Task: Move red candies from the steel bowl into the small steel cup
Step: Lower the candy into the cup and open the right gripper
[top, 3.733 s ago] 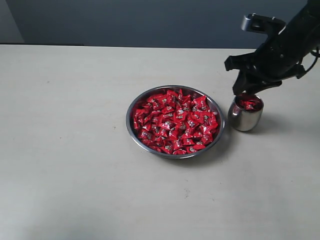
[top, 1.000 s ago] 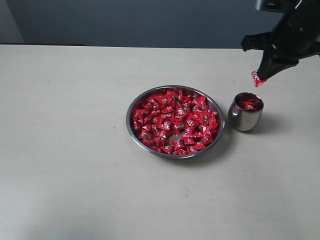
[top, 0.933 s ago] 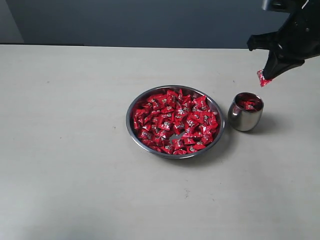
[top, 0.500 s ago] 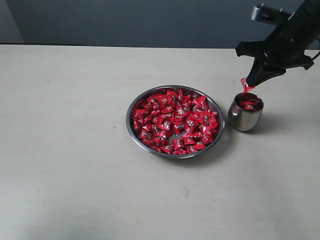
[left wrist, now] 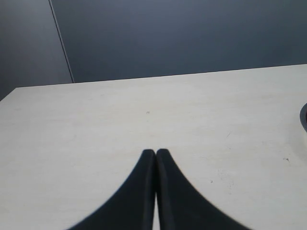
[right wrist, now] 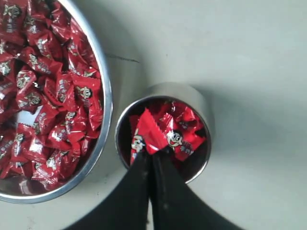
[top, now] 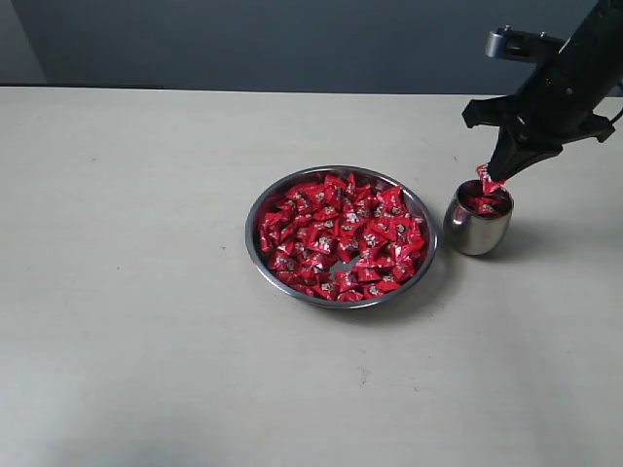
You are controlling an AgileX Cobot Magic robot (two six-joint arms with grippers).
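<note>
One high camera on the whole scene, two close ones on the arms.
The exterior view looks down at a slant across the surface (top: 146, 370) toward a dark wall (top: 292, 39), far enough back to hold the bowl (top: 250, 236) at centre and the cup (top: 474, 233) right of it. The right wrist view looks almost straight down past the right claw (right wrist: 150, 154), close above that same cup and bowl edge. The left wrist view looks low along the surface past the left claw (left wrist: 155, 152) to the wall.
</note>
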